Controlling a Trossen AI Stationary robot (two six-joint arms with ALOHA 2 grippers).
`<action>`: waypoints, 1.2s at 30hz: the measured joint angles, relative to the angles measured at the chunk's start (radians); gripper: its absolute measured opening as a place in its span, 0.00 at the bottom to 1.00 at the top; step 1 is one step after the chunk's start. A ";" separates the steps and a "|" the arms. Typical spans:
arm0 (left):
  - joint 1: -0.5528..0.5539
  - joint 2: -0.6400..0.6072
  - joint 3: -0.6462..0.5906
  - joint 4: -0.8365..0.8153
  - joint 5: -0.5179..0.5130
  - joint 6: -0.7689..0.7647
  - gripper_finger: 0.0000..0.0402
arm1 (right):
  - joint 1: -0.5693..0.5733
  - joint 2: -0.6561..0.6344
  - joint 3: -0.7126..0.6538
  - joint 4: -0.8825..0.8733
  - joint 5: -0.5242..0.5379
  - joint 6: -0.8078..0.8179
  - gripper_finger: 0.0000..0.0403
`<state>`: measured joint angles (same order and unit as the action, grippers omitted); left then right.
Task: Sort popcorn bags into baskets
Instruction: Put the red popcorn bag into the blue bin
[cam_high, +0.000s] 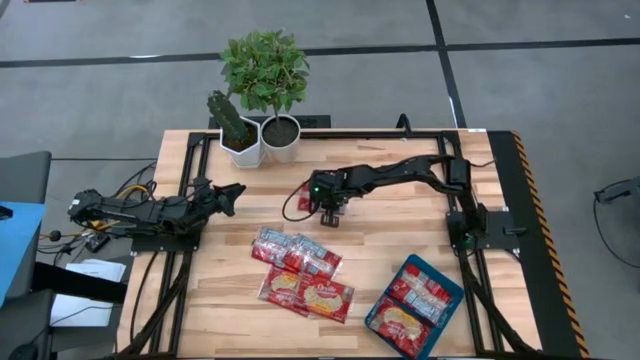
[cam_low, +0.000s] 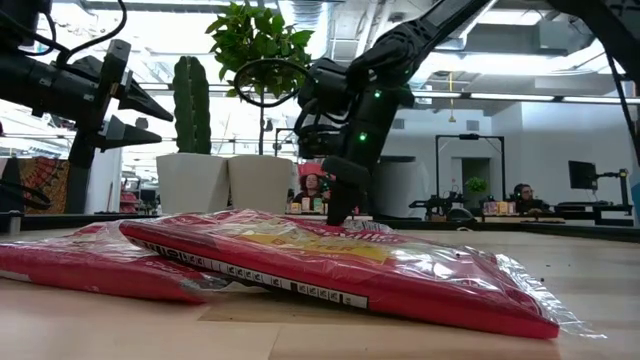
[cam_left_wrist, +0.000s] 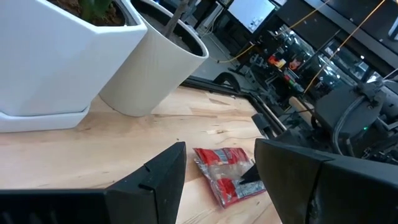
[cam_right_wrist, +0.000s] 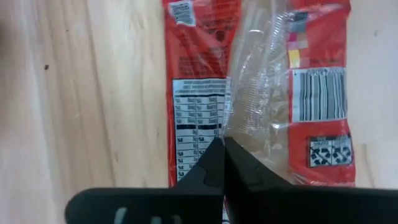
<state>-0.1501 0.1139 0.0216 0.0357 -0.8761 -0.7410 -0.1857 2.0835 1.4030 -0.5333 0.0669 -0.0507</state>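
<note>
Two arms share the wooden table (cam_high: 210, 300), the biggest thing in view, with open board along its 6 o'clock edge. At its 12 o'clock edge stand two white plant pots (cam_high: 262, 140). The teal basket (cam_high: 446, 283) sits at 5 o'clock and already carries a few popcorn bags. A loose pile of bags (cam_high: 300, 272) lies near centre, toward 6 o'clock.

The right gripper (cam_right_wrist: 222, 144) is over the middle of the table, its fingers pinched together on the clear seam flap of a single bag (cam_high: 312, 196) lying back-side up. Judging by that thin hold, a straight, slow lift seems wise, since the film could slip out. The path to the basket looks free if it swings toward 5 o'clock, passing the pile's 3 o'clock side.

The left gripper (cam_high: 228, 194) waits at 9 o'clock, fingers spread and empty, near the pots but apart from them.
</note>
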 joint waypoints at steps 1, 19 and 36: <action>0.000 0.000 0.000 0.000 0.000 0.000 0.46 | 0.000 -0.008 -0.002 -0.006 -0.002 0.017 0.03; 0.000 0.000 0.000 0.000 0.001 0.007 0.46 | 0.052 -0.281 -0.004 -0.133 0.009 0.294 0.01; 0.000 0.000 0.000 0.004 0.053 0.027 0.46 | 0.486 -0.561 -0.003 -0.482 0.041 0.938 0.00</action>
<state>-0.1501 0.1135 0.0216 0.0399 -0.8229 -0.7143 0.3000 1.5227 1.3998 -1.0149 0.1081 0.8876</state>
